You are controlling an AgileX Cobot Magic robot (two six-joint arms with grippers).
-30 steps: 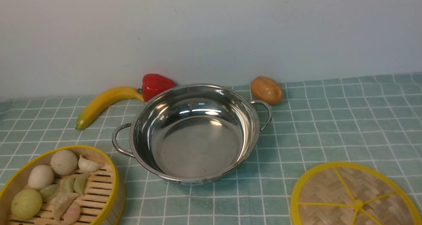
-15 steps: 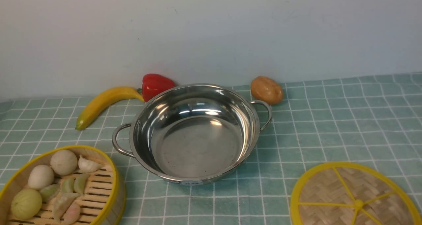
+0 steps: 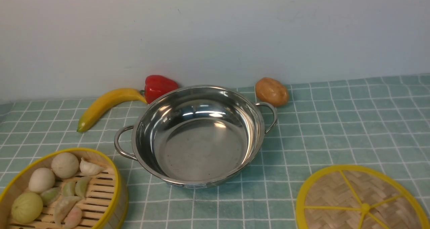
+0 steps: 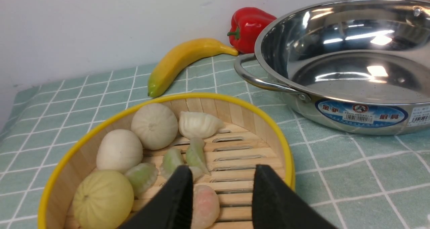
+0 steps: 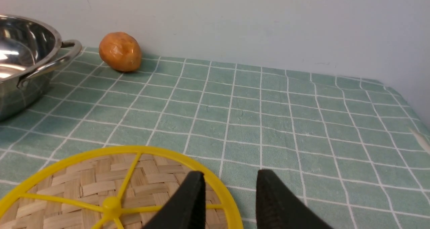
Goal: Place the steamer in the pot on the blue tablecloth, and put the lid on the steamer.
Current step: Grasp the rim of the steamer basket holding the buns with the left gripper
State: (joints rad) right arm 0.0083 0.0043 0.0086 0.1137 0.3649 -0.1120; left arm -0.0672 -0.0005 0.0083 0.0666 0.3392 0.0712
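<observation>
- Pot (image 3: pixel 201 148), centre of the blue tablecloth (image 3: pixel 285 195), handles pointing left-front and right-rear (its long axis).
- Steamer (image 3: pixel 114 202), front left; lid (image 3: pixel 336 192), front right (knob up).
- Left hand (image 4: pixel 221 175), right hand (image 5: pixel 230 177): spread, unladen.

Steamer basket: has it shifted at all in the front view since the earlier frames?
No. The steamer sits in the same place, its yellow rim just as near the left loop handle of the pot as before.

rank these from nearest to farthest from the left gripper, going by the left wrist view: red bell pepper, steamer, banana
1. Steamer: right below the open left gripper
2. Banana: beyond the steamer
3. Red bell pepper: past the banana's far end, beside the pot
</observation>
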